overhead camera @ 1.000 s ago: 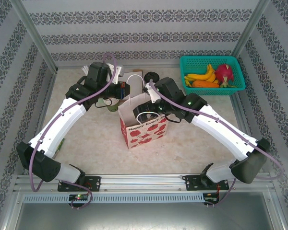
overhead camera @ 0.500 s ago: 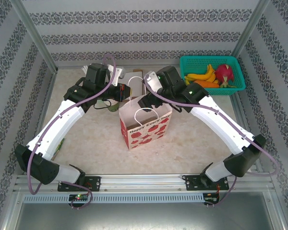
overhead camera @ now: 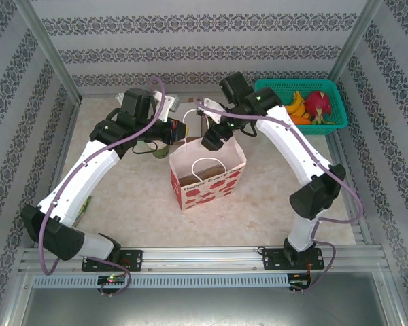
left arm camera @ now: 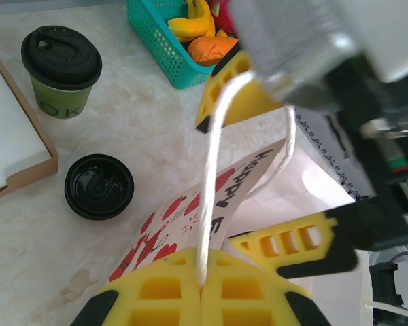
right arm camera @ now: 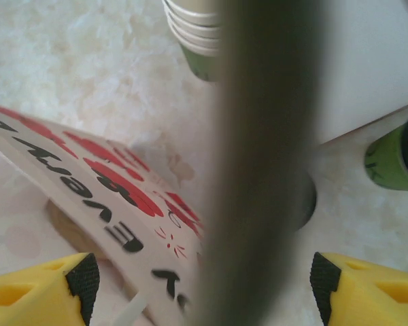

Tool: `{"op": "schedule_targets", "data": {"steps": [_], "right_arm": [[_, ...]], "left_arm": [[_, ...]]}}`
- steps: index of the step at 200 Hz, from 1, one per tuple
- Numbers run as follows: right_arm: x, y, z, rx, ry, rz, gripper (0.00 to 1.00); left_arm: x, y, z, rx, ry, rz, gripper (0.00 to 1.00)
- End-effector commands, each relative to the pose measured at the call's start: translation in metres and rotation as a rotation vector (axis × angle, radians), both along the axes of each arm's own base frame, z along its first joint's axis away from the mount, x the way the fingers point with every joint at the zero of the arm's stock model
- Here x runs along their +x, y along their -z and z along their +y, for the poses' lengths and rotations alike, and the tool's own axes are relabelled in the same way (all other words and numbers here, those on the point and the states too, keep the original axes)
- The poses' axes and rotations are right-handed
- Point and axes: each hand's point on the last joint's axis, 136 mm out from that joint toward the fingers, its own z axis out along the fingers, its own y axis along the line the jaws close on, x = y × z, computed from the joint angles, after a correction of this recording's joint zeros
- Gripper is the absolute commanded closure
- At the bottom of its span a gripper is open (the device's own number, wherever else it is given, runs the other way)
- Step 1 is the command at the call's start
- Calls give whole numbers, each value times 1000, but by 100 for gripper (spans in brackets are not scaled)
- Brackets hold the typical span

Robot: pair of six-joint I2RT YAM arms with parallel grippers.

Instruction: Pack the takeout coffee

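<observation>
The marble table carries everything. At its centre stands the biggest item, a white paper gift bag with red print, its mouth open. The bag is light and is held up by one thin point. If the left arm drifts or lets go, the bag could sag, fold shut or tip, and the cup would have no opening to go into.

The teal fruit basket sits at the top of the left wrist view, near the cup. A wide swing by the right arm toward the cup could knock it. The shallow cardboard tray at the left edge hems the cup in from that side.

The takeout coffee is not packed. It stands upright and lidded on the table in the upper left of that view, just beside the tray and well apart from the bag. The right gripper hangs over the bag's far wall, fingers spread and gripping nothing I can make out. A blurred dark band crosses between them, and I cannot tell what it is. A squeeze too high on the cup could pop the lid, and too hard a squeeze could crush the paper.

A stack of lidless cups and a loose black lid lie near and could be grabbed by mistake.

Smallest is the white cord handle. The left gripper is pressed together on it, and the cord could slip out.
</observation>
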Motion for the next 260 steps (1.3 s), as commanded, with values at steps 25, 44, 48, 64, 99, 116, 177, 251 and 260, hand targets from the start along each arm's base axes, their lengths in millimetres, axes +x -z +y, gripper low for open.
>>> {"op": "schedule_targets", "data": {"steps": [25,44,48,64,99,116,177,251,260], "right_arm": [[-6,6,7,54,-79,82,24],[-6,4,12,78,-87,101,29],[-6,4,12,80,-88,105,31],[-9,2,14,89,-89,114,42],[-11,-5,12,102,-53,88,80],[-13,-11,12,112,-19,68,89],[-25,-20,18,88,223,71,100],[-46,-30,40,231,448,169,100],[-50,-28,43,238,451,190,100]], "left_arm": [[4,-5,1,5,14,3,100],[5,-6,1,4,13,3,100],[5,-7,1,5,11,3,100],[5,-7,1,7,12,3,100],[1,-25,-3,-71,36,9,99],[-3,-37,-2,-94,44,-18,93],[-1,-59,50,-27,-225,-149,52],[-3,-60,146,112,-735,-220,0],[-4,-59,154,119,-775,-221,0]]}}
